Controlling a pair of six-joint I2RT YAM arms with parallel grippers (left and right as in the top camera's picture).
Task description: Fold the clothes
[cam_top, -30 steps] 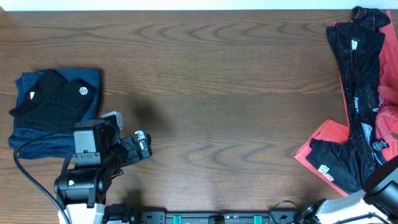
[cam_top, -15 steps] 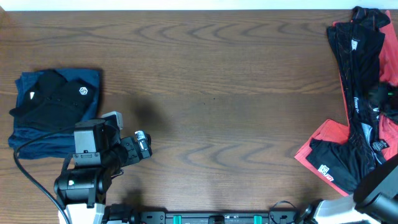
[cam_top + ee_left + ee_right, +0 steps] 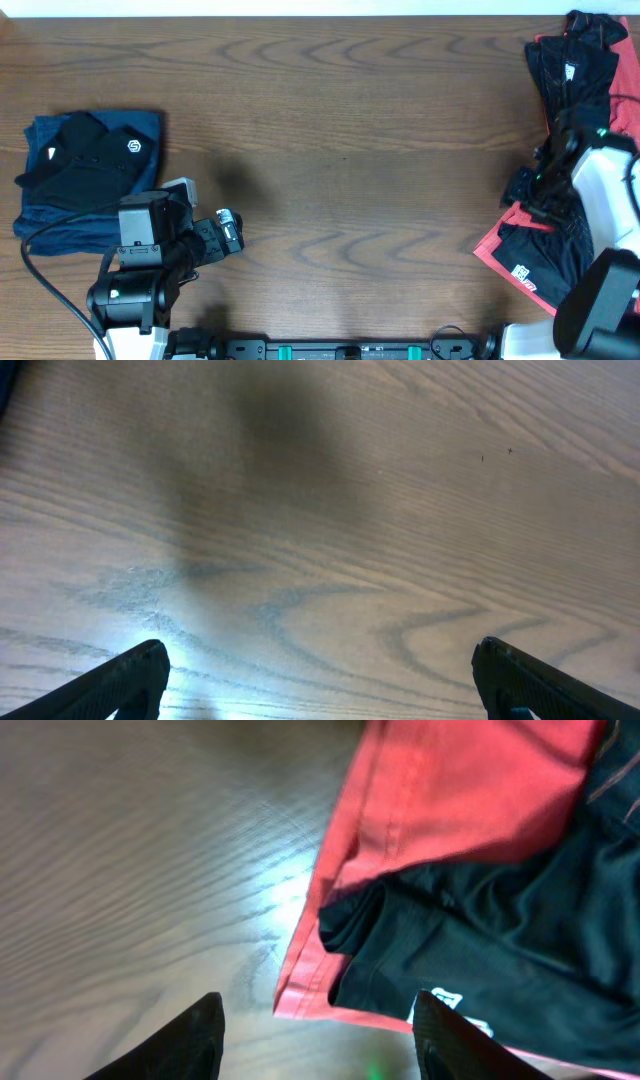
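Observation:
The clothes lie in a loose pile (image 3: 580,150) at the table's right edge: black shirts with white logos over coral-red T-shirts. In the right wrist view, a coral-red hem corner (image 3: 340,920) sits on the wood with a black shirt (image 3: 480,940) on top of it. My right gripper (image 3: 320,1045) hangs open just above that corner, holding nothing; from overhead the right gripper (image 3: 522,195) is at the pile's left side. My left gripper (image 3: 320,685) is open over bare wood, and from overhead the left gripper (image 3: 228,235) is low on the left.
A folded stack of blue and black garments (image 3: 90,175) rests at the far left, just above the left arm. The wooden table (image 3: 340,150) spans the view, with its far edge along the top.
The right arm has swung up from the bottom right corner and now reaches over the pile's left side. The left arm has not moved.

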